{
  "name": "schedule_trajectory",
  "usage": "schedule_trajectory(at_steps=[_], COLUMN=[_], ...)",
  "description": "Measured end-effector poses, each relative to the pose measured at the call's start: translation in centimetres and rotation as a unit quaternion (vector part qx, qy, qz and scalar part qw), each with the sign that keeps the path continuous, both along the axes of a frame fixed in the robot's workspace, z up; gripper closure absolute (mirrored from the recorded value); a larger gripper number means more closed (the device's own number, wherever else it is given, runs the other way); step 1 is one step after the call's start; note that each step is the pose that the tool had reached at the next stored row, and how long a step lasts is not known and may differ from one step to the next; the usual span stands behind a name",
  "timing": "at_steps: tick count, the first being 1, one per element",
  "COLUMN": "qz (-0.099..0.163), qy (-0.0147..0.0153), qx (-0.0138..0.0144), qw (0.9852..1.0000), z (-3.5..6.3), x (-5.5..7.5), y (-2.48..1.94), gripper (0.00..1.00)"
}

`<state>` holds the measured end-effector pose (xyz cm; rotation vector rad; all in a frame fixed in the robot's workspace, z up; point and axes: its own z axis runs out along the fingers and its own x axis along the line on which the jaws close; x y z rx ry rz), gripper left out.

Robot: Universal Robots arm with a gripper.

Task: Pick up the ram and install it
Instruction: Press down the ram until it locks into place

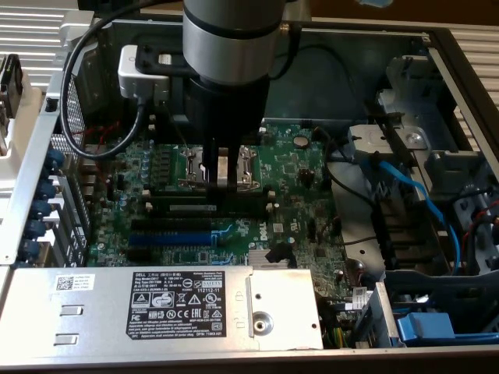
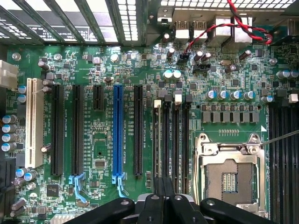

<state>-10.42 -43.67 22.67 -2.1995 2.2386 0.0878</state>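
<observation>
- Gripper (image 1: 221, 173) is seen low over the mobo (image 1: 288, 167), fingers closed together.
- Ram (image 1: 204, 208) is seated in a black slot just below gripper tips, ext. view.

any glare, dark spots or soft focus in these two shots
Exterior view: the white label on the power supply looks washed out, and the case interior behind the arm is dim. Wrist view: daylight blows out the rear vents, the motherboard is evenly lit, and the tool looks soft.

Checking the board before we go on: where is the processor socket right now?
The processor socket sits on the motherboard, beside the black memory slots; in the exterior view the pincer hangs in front of it, covering its middle.
</observation>
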Motion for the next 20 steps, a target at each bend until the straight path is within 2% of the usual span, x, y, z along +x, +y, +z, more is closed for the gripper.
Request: schedule_trajectory(at_steps=[2, 3, 7, 20], qz=[0.0, 0.0, 0.0, 0.0], qy=[-0.0001, 0.0004, 0.0003, 0.0003], qx=[0.0005, -0.0006, -0.0006, -0.0006], qw=[1.0, 1.0, 1.0, 1.0], z=[0.4, 0.72, 1.65, 1.75], x=[0.0, 0.0, 0.0, 0.0], y=[0.0, -0.01, -0.01, -0.01], gripper=[0.9, 0.9, 0.9, 0.9])
